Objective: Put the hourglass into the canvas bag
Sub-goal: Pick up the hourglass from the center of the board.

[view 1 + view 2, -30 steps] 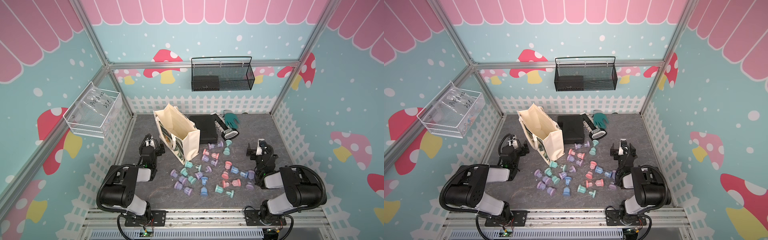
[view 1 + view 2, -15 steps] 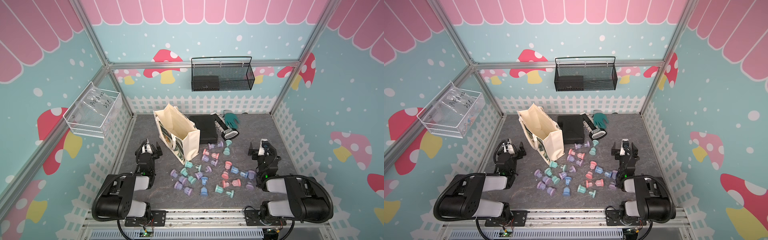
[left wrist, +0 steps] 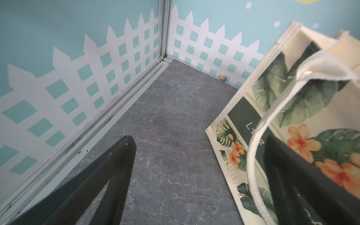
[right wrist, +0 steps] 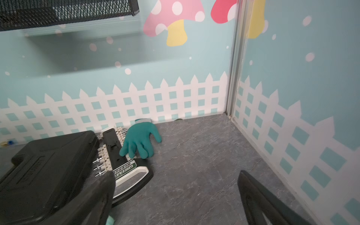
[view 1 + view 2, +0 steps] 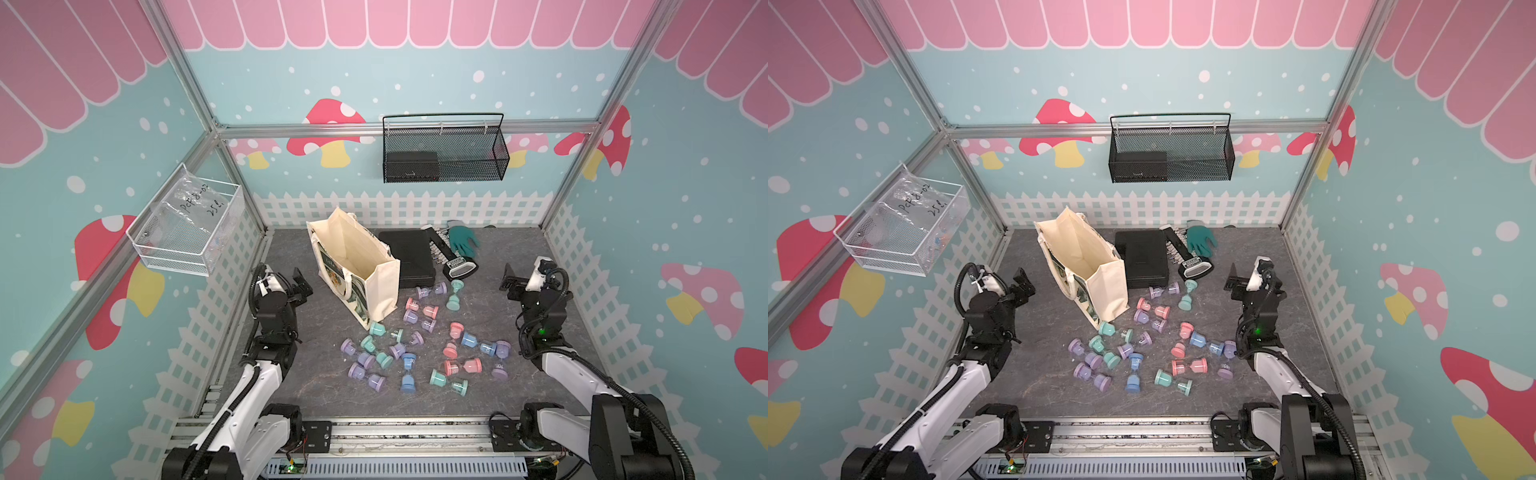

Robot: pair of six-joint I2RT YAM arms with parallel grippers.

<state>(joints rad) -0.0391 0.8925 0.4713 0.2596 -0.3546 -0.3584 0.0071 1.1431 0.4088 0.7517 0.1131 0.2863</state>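
Where the bag stands: canvas bag [image 5: 380,291] upright, mouth open, on the worktop [image 5: 320,374] beside the black case [image 5: 409,259]
hourglasses [image 5: 469,340]: pastel, scattered on the worktop near the bag
left hand [image 5: 302,284]: released, empty, beside the bag
right hand [image 5: 512,286]: released, empty

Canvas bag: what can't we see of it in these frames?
- Inside floor of the canvas bag: hidden by its own near wall in both top views; contents unknown.
- Panel lettering: too small in top views; in the left wrist view, partly behind the handle and a finger of the left hand.
- Rest of bag: beyond the left wrist frame.
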